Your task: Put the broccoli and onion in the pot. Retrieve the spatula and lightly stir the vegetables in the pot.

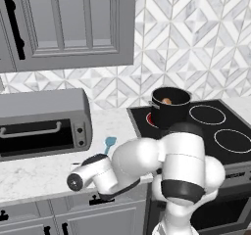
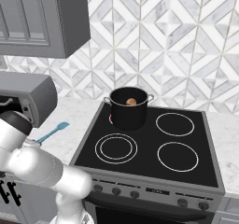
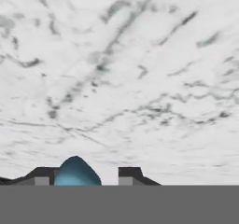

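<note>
- Two dark fingertips (image 3: 42,175) of the pincer (image 3: 86,176) stand low over the white marbled bench (image 3: 121,78), with the rounded blue end of the spatula (image 3: 76,172) between them, hard against the left tip.
- Whether the jaws have clamped on the handle or merely bracket it, I cannot tell; a gap shows on the right tip's side.
- From the left base view, the spatula's light-blue blade (image 1: 110,143) pokes out behind the bent white arm, lying on the bench between the toaster oven (image 1: 44,124) and the stove (image 1: 215,131).
- From the right base view, the spatula (image 2: 52,131) lies flat on the bench left of the stove (image 2: 154,148), blade pointing toward the backsplash.
- The pot (image 2: 129,108) stands upright on the stove's rear left burner.
- The onion (image 2: 131,101) sits inside the pot, an orange-brown ball against the dark interior; it shows in the left base view too (image 1: 166,101).
- The broccoli cannot be made out in the pot's dark interior.
</note>
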